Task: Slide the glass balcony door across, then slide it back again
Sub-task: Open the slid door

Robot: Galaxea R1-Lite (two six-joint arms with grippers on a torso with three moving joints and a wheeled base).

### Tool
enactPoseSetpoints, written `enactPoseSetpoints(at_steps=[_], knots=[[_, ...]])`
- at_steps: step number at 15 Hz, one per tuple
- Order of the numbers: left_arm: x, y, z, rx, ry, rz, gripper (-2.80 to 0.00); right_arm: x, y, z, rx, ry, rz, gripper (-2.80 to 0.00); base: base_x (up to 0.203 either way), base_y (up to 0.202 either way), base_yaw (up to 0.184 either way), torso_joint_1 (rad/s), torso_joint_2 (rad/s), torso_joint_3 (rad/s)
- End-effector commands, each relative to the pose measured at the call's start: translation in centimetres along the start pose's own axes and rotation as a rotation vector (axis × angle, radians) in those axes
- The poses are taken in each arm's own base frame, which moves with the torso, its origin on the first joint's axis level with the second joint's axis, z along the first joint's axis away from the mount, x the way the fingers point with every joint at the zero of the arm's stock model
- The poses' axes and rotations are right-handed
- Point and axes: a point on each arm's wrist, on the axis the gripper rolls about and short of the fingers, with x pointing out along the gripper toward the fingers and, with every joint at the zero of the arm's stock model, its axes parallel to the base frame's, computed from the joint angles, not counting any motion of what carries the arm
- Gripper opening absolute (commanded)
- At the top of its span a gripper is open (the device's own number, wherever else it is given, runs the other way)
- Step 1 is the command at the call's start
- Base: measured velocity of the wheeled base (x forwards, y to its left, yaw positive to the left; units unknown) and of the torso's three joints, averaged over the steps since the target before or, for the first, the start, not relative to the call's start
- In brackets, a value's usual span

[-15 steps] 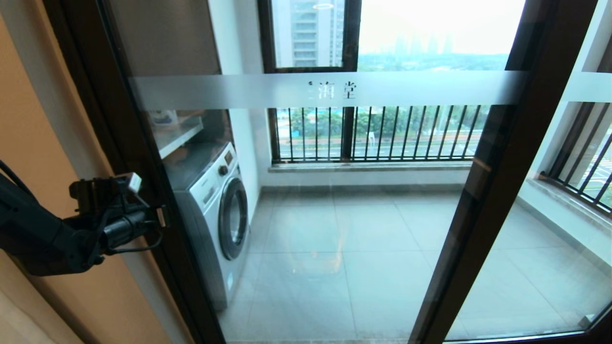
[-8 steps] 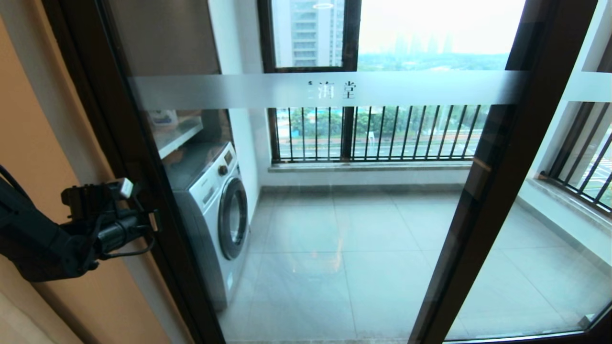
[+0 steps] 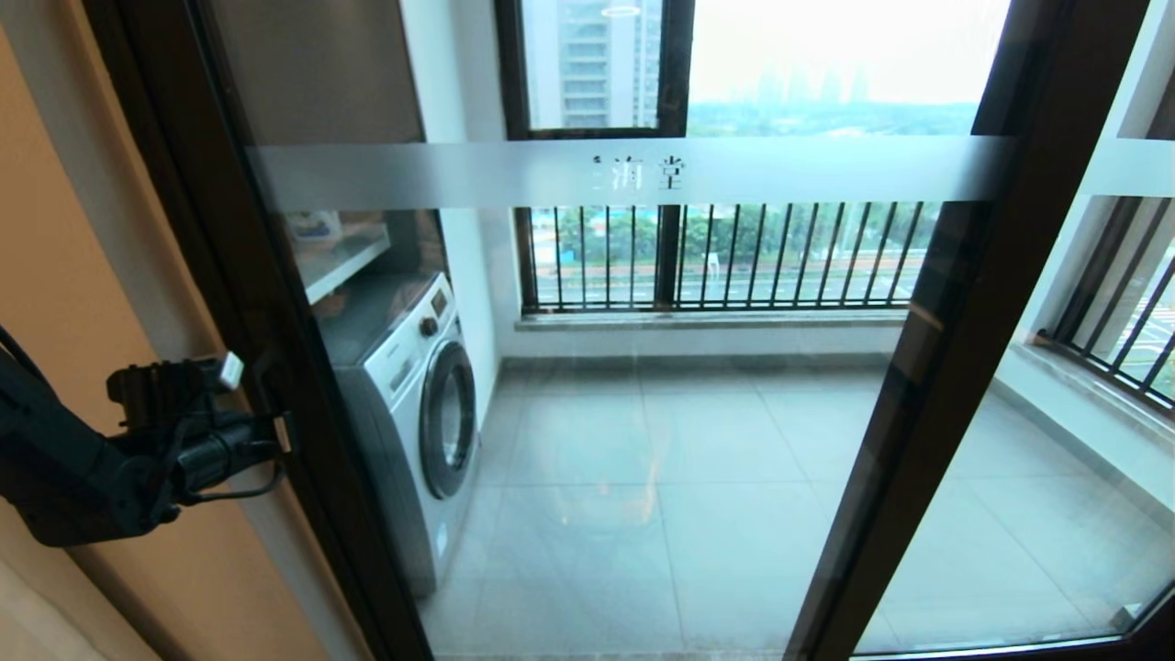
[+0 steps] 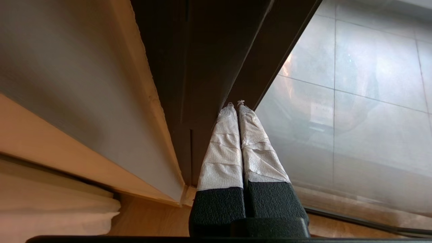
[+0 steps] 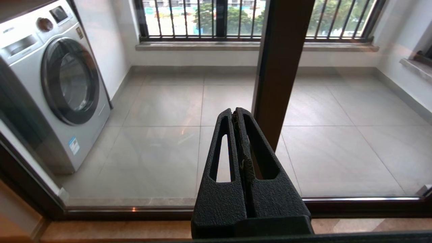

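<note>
Far left stands an orange-tan wall (image 3: 64,275), matte and flat. Against it hangs the left gripper (image 4: 236,103), its two paper-wrapped fingers (image 4: 222,141) pressed together, holding nothing, tips just beside the inner edge of the dark brown left stile in the left wrist view.

The glass balcony door (image 3: 643,172) fills the middle of the head view: a tall clear pane in a smooth brown metal frame, crossed high up by a frosted band with two Chinese characters. Its left stile sits close against the wall-side jamb, so it looks fully across to the left. Behind the glass stand a grey front-loading washing machine (image 3: 418,395), pale floor tiles (image 3: 643,477) and a black-barred outer window (image 3: 716,257).

Judged by its build, the door should be heavy and rigid, rolling on a track — slick glass gives no purchase, so the stile edge is the place to push or hook, steadily, low on the frame.

Right of the door's other stile is a second pane (image 3: 1083,367) with a plain band. The right gripper (image 5: 238,113), black textured fingers closed on nothing, hangs facing that stile, apart from it.
</note>
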Motion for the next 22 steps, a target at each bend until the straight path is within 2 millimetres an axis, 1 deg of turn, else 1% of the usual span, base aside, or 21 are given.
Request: enactPoseSetpoints(at_steps=[1,3,5,8,12,14,16,17,18,19,20,21,22], knots=[[0.1,0.1,0.1,-0.002,-0.011,-0.001,-2.80,0.0,0.0,0.0,-0.001,0.001,0.001,-2.80,0.000,0.000,0.000,0.000,0.00,0.000],[-0.3,0.0,0.4,-0.003,-0.018,-0.005,-2.80,0.0,0.0,0.0,-0.001,0.001,0.001,-2.80,0.000,0.000,0.000,0.000,0.00,0.000],[-1.3,-0.4,0.9,0.000,-0.037,-0.019,-2.80,0.0,0.0,0.0,-0.001,0.001,0.001,-2.80,0.000,0.000,0.000,0.000,0.00,0.000],[-2.4,-2.3,1.1,0.014,-0.043,-0.072,-2.80,0.0,0.0,0.0,-0.001,0.001,0.001,-2.80,0.000,0.000,0.000,0.000,0.00,0.000],[-4.7,-4.6,2.1,0.031,-0.085,-0.133,-2.80,0.0,0.0,0.0,-0.001,0.001,0.001,-2.80,0.000,0.000,0.000,0.000,0.00,0.000],[-5.6,-5.8,2.2,0.039,-0.093,-0.161,-2.80,0.0,0.0,0.0,-0.001,0.001,0.001,-2.80,0.000,0.000,0.000,0.000,0.00,0.000],[-6.1,-5.6,2.5,0.039,-0.110,-0.154,-2.80,0.0,0.0,0.0,-0.001,0.001,0.001,-2.80,0.000,0.000,0.000,0.000,0.00,0.000],[-6.9,-5.4,3.4,0.035,-0.145,-0.150,-2.80,0.0,0.0,0.0,0.000,0.001,0.001,-2.80,0.000,0.000,0.000,0.000,0.00,0.000],[-8.2,-5.0,4.6,0.029,-0.196,-0.146,-2.80,0.0,0.0,0.0,0.000,0.001,0.001,-2.80,0.000,0.000,0.000,0.000,0.00,0.000],[-9.2,-4.3,5.7,0.022,-0.243,-0.133,-2.80,0.0,0.0,0.0,-0.001,0.001,0.001,-2.80,0.000,0.000,0.000,0.000,0.00,0.000],[-9.5,-3.3,6.6,0.014,-0.276,-0.107,-2.80,0.0,0.0,0.0,-0.001,0.001,0.001,-2.80,0.000,0.000,0.000,0.000,0.00,0.000],[-9.4,-2.3,7.2,0.006,-0.293,-0.079,-2.80,0.0,0.0,0.0,-0.001,0.001,0.001,-2.80,0.000,0.000,0.000,0.000,0.00,0.000],[-9.0,-1.1,7.3,-0.002,-0.289,-0.060,-2.80,0.0,0.0,0.0,-0.001,0.001,0.001,-2.80,0.000,0.000,0.000,0.000,0.00,0.000]])
